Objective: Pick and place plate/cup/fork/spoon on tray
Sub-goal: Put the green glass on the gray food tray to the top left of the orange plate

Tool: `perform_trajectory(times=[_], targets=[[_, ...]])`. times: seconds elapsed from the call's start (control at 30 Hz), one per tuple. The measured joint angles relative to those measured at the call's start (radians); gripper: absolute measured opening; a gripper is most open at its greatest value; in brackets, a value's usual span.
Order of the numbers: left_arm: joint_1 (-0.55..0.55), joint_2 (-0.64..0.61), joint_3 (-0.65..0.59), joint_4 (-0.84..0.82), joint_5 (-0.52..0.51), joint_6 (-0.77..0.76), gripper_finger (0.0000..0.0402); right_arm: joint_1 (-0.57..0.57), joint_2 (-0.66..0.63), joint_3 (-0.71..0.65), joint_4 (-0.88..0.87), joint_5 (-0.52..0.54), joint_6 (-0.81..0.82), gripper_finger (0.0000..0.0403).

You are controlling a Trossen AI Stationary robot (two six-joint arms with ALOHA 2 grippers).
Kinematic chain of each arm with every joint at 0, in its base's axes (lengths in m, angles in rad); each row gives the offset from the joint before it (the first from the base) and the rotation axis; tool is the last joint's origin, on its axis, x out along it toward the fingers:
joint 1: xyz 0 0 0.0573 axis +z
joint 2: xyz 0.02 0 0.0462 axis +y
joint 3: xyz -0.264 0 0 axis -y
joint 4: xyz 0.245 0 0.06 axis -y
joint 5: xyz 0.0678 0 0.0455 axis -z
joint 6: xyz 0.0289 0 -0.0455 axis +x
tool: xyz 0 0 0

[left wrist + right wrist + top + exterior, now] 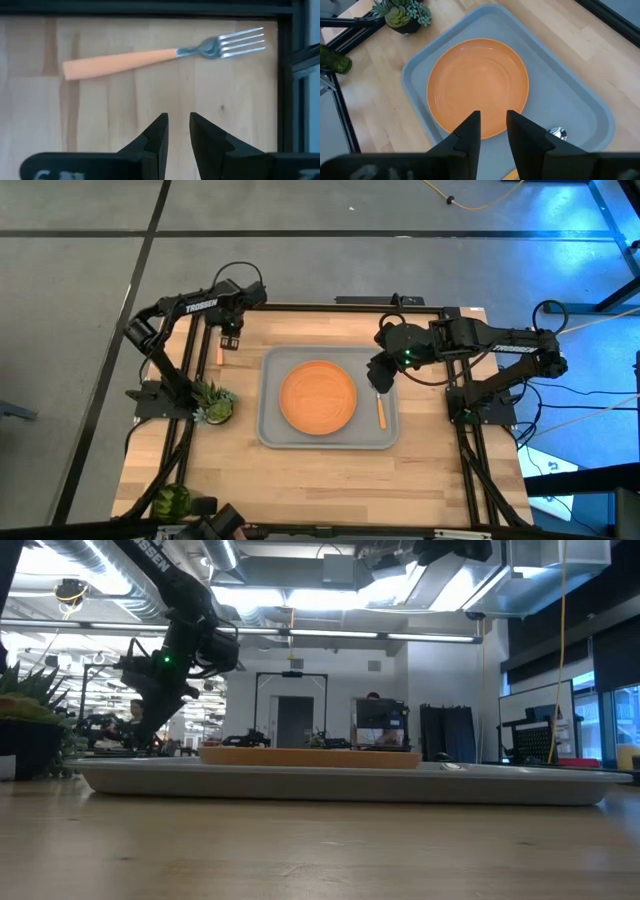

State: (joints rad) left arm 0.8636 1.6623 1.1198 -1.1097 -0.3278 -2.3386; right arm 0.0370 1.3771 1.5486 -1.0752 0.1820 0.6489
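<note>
The orange plate (318,397) lies flat in the middle of the light-grey tray (270,430). The spoon (380,410) lies on the tray's floor to the plate's right, its silver bowl (557,133) toward the far side. The fork (150,57) lies flat on the wooden table at the far left, outside the tray. My left gripper (179,122) hangs open above the table beside the fork, pointing down, with nothing between its fingers. My right gripper (493,120) hovers open, high over the tray's right part. The green cup (172,502) stands at the table's near left corner.
A small spiky potted plant (213,402) stands on the table just left of the tray. The table's black frame (287,75) runs close by the fork's tines. Bare wood lies between the tray and the table's near edge.
</note>
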Motion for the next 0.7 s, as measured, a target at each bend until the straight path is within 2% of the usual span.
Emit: perform_trajectory(times=[0.33, 0.63, 0.7], targets=[[-0.022, 0.000, 0.000, -0.016, -0.008, -0.078, 0.0073, 0.000, 0.000, 0.000, 0.000, 0.000, -0.003, 0.0099], [-0.067, 0.010, 0.000, -0.015, -0.266, -0.006, 0.0072, -0.004, 0.000, 0.000, 0.000, 0.000, -0.004, 0.0099], [-0.067, 0.010, 0.002, -0.013, -0.291, 0.036, 0.0072, -0.004, 0.000, 0.000, 0.000, 0.000, -0.004, 0.0099]])
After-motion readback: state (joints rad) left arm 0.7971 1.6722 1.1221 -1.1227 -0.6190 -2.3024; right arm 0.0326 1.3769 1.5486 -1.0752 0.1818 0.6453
